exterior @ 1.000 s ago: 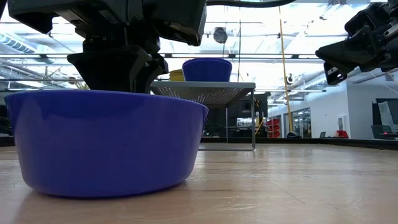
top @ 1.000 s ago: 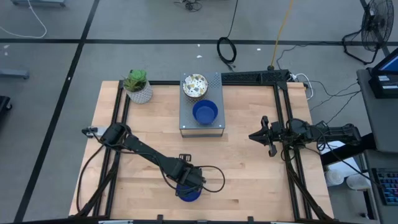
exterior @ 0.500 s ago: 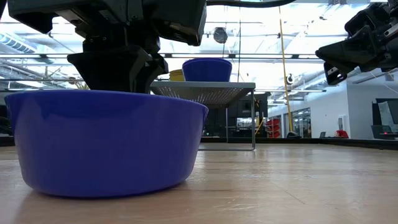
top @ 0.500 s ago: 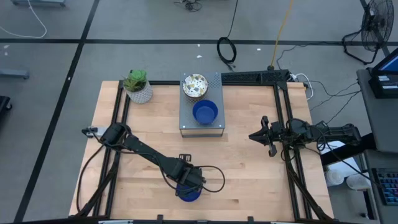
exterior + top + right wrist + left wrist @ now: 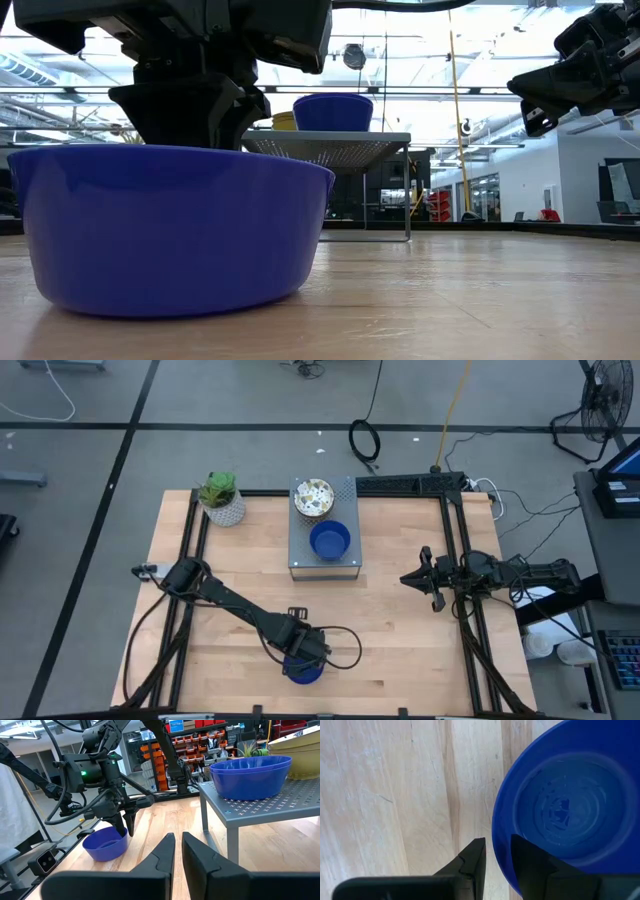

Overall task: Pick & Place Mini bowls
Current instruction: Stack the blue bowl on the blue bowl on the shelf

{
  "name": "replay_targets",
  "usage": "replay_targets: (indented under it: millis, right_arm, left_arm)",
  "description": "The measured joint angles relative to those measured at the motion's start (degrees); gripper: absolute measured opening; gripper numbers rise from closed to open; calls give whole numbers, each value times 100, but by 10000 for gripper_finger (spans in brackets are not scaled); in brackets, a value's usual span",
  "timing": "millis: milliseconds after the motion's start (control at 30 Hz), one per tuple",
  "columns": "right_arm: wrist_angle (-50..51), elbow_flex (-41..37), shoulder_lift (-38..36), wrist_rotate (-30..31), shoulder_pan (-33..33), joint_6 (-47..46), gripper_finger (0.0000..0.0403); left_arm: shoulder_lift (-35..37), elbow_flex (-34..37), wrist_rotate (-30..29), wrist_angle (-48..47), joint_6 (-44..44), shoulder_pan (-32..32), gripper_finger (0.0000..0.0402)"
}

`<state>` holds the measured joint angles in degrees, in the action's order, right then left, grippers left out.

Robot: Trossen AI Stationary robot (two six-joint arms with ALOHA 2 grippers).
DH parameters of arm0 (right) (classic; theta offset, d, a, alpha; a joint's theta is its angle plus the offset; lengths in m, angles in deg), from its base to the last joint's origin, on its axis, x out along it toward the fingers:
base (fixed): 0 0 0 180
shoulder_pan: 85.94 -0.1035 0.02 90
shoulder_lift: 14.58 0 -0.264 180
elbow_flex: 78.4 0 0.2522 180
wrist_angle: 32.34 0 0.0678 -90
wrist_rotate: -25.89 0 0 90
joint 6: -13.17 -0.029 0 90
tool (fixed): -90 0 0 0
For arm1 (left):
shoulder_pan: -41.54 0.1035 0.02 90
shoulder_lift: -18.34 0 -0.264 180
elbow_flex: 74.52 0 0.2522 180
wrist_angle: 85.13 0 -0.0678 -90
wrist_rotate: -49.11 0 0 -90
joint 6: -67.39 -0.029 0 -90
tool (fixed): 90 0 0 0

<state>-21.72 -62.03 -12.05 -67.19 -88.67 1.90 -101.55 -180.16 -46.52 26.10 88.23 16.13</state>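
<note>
Comparing with the earlier frames: no change found in any view; both arms, every bowl and the plant pot unmoved.

Left pincer [image 5: 303,660] down at the near edge of the surface [image 5: 400,650], over a blue bowl [image 5: 303,671]. Fingers [image 5: 472,865] straddling that bowl's rim, one outside the wall and one inside, close on either side of it; cannot tell whether firmly clamped or merely resting against the rim. Bowl seated flat on the wood in the low view, upright, hollow facing up.

Right pincer [image 5: 408,578] held above the surface at the right side, well apart from all bowls, pointing toward the middle. Fingers together, nothing between them.

Grey perforated stand [image 5: 345,565] at the rear centre of the surface. On it: a second blue bowl [image 5: 329,540] toward the front and a speckled bowl [image 5: 313,497] behind it, just beside each other. From the right wrist view, the blue one possibly a stack of two; exact count not discernible. Other bowls not made out.

Plant pot [image 5: 222,505] at the rear left corner of the surface, apart from the stand.
</note>
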Motion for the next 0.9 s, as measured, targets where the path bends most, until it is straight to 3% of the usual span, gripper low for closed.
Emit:
replay_targets:
  millis: [900]
  right_arm:
    - [-2,1,0,1,-1,-2,20]
  left_arm:
    - [0,0,-78,2,47,0,92]
